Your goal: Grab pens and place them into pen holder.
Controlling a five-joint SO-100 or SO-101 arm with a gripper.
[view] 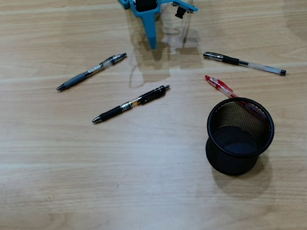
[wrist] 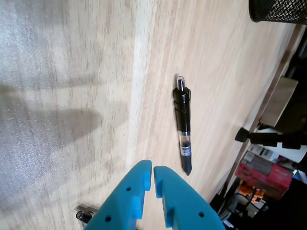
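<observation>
blue plastic forms the gripper (wrist: 152, 167), whose two fingers are pressed nearly together with only a thin slit between them and nothing held, poised above the pale wood table (view: 52, 169) at the far edge of the overhead view. four pens lie flat and apart on it: the grey pen (view: 91, 72) at far left, the black pen with amber middle (view: 131, 103) nearer and centre, the clear pen with black cap (view: 244, 63) at far right, and the red pen (view: 221, 86) running behind the rim of the black mesh pen holder (view: 212, 122), which stands upright at near right. the wrist view shows the black pen with amber middle just beyond the fingertips.
</observation>
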